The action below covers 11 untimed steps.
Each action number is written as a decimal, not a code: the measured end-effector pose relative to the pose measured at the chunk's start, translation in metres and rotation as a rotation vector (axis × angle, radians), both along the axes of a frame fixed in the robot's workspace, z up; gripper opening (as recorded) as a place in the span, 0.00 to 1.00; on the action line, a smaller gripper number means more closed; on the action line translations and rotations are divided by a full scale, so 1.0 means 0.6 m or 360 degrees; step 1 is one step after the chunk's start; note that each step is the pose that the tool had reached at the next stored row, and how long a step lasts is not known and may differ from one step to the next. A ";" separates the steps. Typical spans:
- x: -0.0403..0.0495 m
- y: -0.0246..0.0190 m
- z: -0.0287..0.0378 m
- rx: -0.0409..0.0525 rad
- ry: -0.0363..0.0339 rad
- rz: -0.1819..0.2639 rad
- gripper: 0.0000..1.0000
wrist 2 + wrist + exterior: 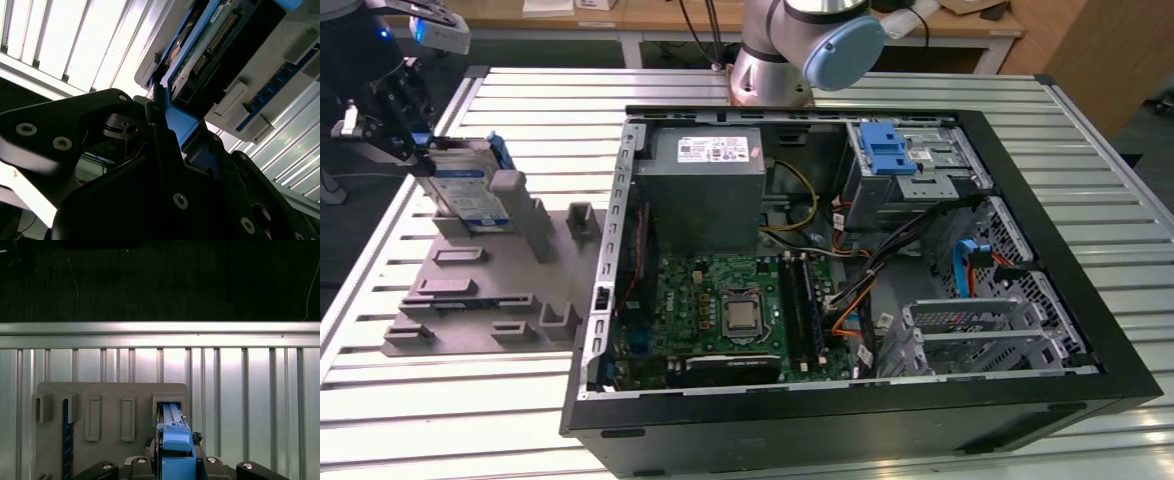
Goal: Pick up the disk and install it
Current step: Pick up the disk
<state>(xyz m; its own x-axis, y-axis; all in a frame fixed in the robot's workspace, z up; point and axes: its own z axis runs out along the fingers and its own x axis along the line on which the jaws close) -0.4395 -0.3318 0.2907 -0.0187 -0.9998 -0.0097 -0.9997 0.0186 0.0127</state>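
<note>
**Gripper closing on the disk at the rack**

The gripper (416, 158) is hanging at the exterior view's far left, its fingers pressing narrow on the blue carrier of the disk (464, 185). The disk is standing on edge in a slot of the grey rack (494, 290), well apart from the open case (1067, 290). In the first wrist view the carrier is sitting squarely between the fingers.

Rack and case are both lying on a silver slatted table (1121, 200), whose ribs are catching bright glare. The arm (774, 70) is rising from the table's far edge, behind the case. Beyond it, pale wooden benches (680, 15) are running across the room, and a dark floor (150, 280) is showing past the table's rim.
</note>
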 end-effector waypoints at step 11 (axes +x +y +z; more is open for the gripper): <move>0.000 0.0000 0.032 0.0000 0.0000 0.0000 0.36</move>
<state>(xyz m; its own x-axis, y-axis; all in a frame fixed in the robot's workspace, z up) -0.4395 -0.3318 0.3097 -0.0187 -0.9998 -0.0097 -0.9997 0.0186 0.0128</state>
